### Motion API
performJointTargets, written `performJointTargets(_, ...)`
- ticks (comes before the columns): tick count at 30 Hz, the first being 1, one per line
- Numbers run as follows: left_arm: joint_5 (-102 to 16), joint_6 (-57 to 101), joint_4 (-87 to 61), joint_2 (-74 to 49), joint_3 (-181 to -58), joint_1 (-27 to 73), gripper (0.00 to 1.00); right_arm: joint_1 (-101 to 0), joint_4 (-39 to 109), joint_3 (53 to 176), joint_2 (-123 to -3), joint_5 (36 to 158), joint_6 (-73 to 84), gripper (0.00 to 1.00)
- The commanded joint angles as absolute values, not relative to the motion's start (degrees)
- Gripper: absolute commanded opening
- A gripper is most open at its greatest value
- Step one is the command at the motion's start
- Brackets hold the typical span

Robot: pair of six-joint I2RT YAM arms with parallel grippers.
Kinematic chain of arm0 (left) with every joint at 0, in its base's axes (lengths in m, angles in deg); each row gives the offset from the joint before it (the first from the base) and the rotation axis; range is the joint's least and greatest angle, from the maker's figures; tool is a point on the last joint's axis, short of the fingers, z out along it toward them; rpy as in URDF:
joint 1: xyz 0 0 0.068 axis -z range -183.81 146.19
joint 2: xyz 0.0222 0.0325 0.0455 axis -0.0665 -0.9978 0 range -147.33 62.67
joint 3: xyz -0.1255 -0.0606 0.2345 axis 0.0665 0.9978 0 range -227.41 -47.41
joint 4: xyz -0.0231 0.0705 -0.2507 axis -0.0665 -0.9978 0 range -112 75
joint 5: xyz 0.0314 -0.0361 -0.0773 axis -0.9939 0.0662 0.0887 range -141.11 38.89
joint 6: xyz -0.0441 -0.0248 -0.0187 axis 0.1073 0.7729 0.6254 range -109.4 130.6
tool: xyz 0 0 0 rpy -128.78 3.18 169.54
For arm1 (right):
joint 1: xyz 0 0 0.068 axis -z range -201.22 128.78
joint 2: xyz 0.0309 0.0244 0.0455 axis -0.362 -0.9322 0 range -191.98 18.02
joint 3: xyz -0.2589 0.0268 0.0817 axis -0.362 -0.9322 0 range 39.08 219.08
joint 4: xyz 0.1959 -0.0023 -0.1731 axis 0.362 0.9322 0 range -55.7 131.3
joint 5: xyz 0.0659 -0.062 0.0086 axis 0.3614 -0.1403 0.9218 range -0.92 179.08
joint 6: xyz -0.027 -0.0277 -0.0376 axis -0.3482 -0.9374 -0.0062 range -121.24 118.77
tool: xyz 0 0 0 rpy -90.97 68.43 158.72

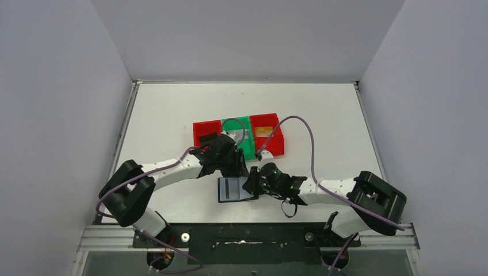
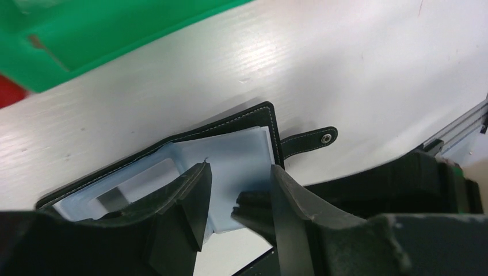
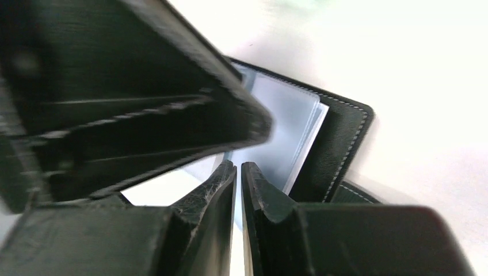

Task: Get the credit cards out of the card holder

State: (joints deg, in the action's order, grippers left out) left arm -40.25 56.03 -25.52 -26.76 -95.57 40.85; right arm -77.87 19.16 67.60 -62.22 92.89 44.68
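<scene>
Card holder [image 1: 236, 190] is lying open on the table [image 1: 172, 109] near the bins [image 1: 247, 148]. My left gripper [image 2: 240, 172] is hovering part-open over its pockets. My right gripper [image 3: 239, 165] is sitting nearly closed at them, and I can't tell if it's gripping anything.

Top external view: a fixed camera above and behind both arms [image 1: 172, 168], facing down and forward from a distance, so that the whole table [image 1: 172, 109] lies in frame. Left wrist view: set just behind the left gripper [image 2: 240, 169], looking down past its fingers at close range onto the card holder [image 2: 236, 146]. Right wrist view: set behind the right gripper [image 3: 239, 165], nearer still, partly blurred. All three views share the open card holder on the table.
</scene>
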Motion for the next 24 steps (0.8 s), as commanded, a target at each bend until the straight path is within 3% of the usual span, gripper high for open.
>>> performJointTargets(1, -47.8, 55.6, -28.6, -20.1, -97.4, 40.2, 0.43, -74.8, 16.5, 66.8, -62.8, 90.9, 48.3, 0.11)
performJointTargets(4, -50.9, 55.6, -30.7, -16.9, -96.7, 39.5, 0.49, -71.1, 13.0, 64.7, -63.6, 95.5, 50.2, 0.12)
performJointTargets(9, -48.3, 54.6, -29.8, -13.0, -92.8, 38.7, 0.50, -68.9, 10.1, 65.6, -66.0, 100.9, 50.6, 0.14)
performJointTargets(24, -44.2, 54.3, -30.0, -12.6, -86.1, 38.9, 0.43, -70.7, 19.8, 76.1, -69.6, 103.2, 46.7, 0.20)
